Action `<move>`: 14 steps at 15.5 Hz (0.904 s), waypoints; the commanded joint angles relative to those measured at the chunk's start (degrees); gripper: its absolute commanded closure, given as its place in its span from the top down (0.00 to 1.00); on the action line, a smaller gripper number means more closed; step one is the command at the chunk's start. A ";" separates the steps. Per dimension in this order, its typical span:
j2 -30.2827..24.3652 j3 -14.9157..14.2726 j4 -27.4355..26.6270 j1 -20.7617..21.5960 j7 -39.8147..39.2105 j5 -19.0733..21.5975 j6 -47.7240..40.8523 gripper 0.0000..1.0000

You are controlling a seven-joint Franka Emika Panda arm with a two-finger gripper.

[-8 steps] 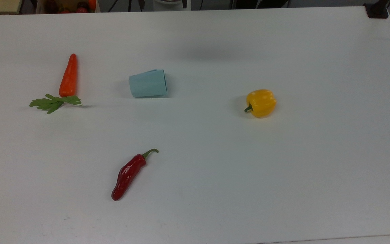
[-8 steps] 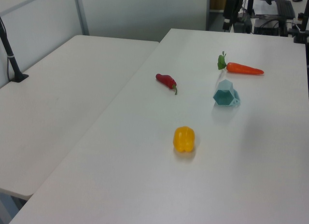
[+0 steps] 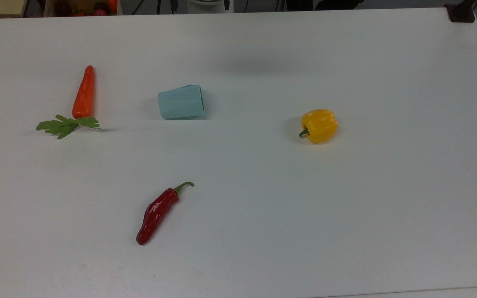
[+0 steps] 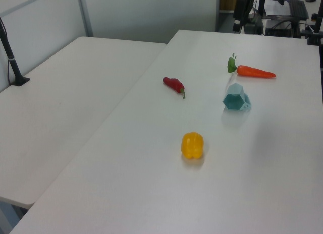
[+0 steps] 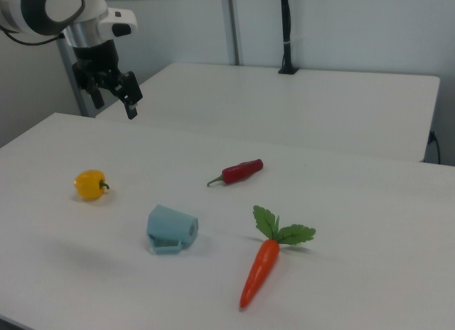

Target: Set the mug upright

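Observation:
The pale blue-green faceted mug point(image 3: 180, 102) lies on its side on the white table point(image 3: 263, 186), its wider rim toward the top view's right. In the left view the mug point(image 4: 236, 99) shows its hexagonal opening. In the right view the mug point(image 5: 170, 229) rests between the yellow pepper and the carrot. My gripper point(image 5: 115, 107) hangs high above the table at the right view's upper left, far from the mug, open with nothing between its black fingers point(image 5: 132, 102).
A yellow pepper point(image 3: 319, 125) lies to the top view's right of the mug, a carrot point(image 3: 84, 93) with green leaves to its left, and a red chilli point(image 3: 157, 212) nearer the front edge. A second white table point(image 4: 60, 108) adjoins in the left view.

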 commanded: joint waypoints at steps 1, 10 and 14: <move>-0.80 -0.58 -1.13 0.84 -1.16 0.36 1.58 1.00; -0.89 -0.58 -1.22 0.93 -1.34 0.27 1.49 1.00; -0.71 0.03 -3.23 2.15 -0.64 -3.84 1.14 1.00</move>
